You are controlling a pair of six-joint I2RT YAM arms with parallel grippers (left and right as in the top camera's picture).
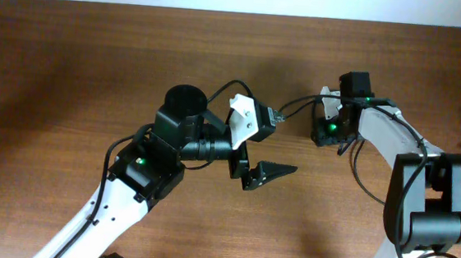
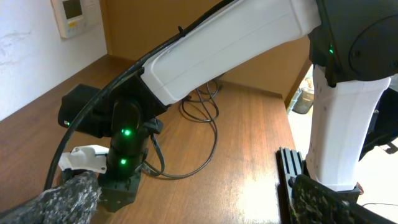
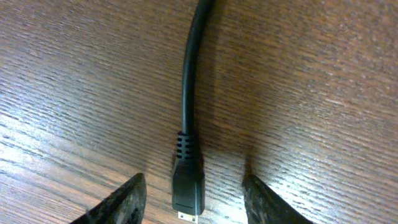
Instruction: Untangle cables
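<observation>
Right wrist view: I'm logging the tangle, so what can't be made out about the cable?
Thin black cable with ribbed plug: far length cut by right wrist view's top edge.
Same plug, overhead: hidden under the right hand.
Black cable loops, left wrist view: partly behind white arm casing.

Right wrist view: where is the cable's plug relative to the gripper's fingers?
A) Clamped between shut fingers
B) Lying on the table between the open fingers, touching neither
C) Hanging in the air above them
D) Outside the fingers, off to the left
B: the plug lies on the wooden table inside the open right gripper, with bare wood showing on both sides of it.
</observation>
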